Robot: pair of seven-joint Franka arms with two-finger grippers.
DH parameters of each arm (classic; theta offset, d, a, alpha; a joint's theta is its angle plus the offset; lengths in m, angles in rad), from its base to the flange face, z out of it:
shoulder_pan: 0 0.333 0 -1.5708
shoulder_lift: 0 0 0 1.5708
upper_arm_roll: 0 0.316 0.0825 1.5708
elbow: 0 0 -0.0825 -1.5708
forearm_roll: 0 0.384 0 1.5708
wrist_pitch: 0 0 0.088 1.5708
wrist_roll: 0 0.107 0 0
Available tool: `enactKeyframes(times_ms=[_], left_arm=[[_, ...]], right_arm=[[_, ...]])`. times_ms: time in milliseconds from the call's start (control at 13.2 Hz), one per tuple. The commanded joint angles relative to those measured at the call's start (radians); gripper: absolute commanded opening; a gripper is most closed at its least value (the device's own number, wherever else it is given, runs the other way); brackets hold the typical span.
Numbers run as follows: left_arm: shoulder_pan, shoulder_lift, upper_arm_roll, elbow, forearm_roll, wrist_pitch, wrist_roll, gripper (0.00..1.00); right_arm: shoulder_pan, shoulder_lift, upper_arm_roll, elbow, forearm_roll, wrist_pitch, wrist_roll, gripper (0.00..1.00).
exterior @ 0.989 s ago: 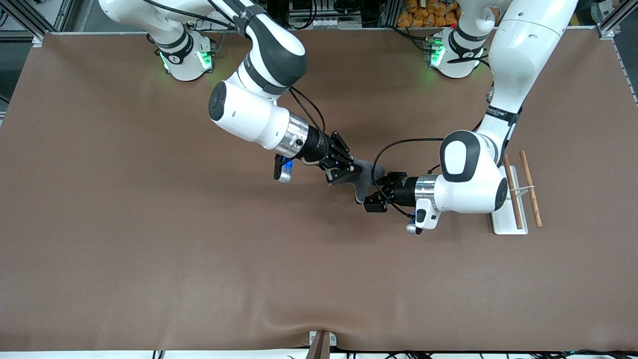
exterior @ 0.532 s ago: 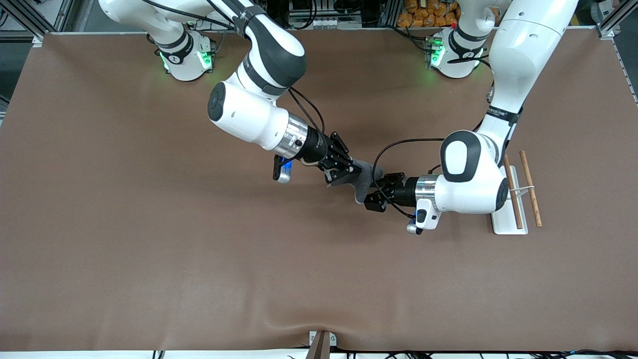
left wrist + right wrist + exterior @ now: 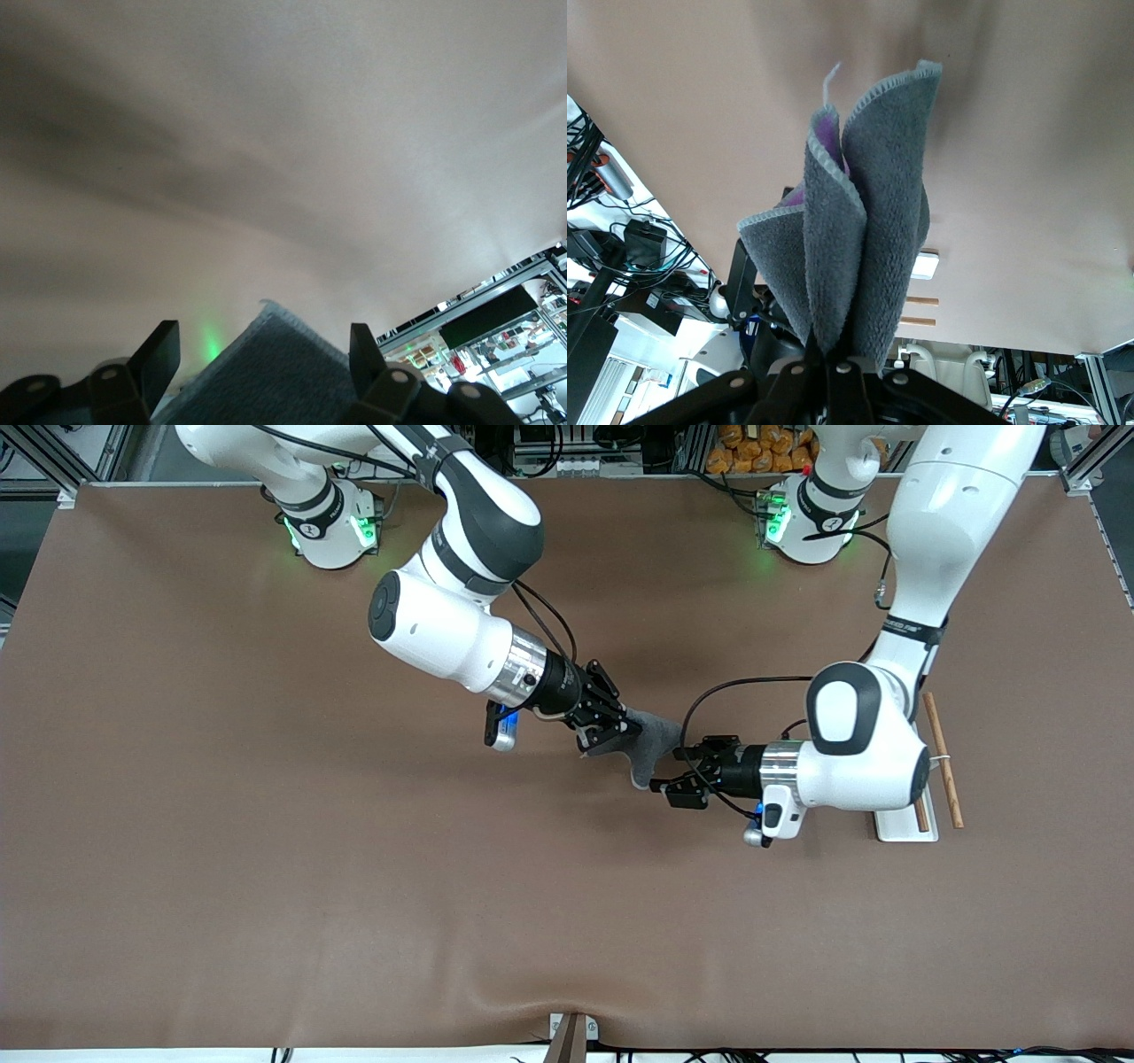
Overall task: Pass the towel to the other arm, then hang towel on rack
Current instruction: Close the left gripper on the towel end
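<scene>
Right gripper [image 3: 611, 726], first in the front view's sweep, is clamped hard on the towel [image 3: 651, 740]: in its wrist view the fingers [image 3: 833, 372] meet on the bunched folds and the cloth fans out from them. You have the towel in the air over the middle of the table [image 3: 266, 824], one grey end reaching toward the left arm. Next comes the left gripper [image 3: 678, 778], level with that end and spread wide; its wrist view shows the towel's corner [image 3: 275, 372] lying between the two fingers [image 3: 159, 359] with a gap on each side, so it grips nothing yet. Last, at the left arm's end of the table, the rack [image 3: 930, 766] stands on its white base with two wooden rails, partly covered by the left arm. Watch the handover. If you close the left gripper this shallow, I judge it may pinch only the hem, and the floppy cloth could slide out once the right gripper lets go. Release too early and it drops to the table. A swing toward the rack risks the wrist clipping a rail.
</scene>
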Motion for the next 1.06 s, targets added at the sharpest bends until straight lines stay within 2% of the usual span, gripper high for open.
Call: enactKeyframes(times_ms=[0,456,989], left_arm=[[0.009,-0.017,-0.003,0.003,-0.025,-0.054,-0.003,0.85],[0.009,-0.014,-0.002,0.000,-0.061,-0.106,0.003,0.80],[0.009,0.003,0.000,-0.015,-0.059,-0.134,0.029,0.81]], right_arm=[[-0.009,0.001,0.001,0.013,0.000,-0.015,0.009,0.00],[-0.015,0.000,0.001,0.016,-0.001,-0.052,0.010,0.00],[-0.019,0.000,0.001,0.017,-0.003,-0.054,0.009,0.00]])
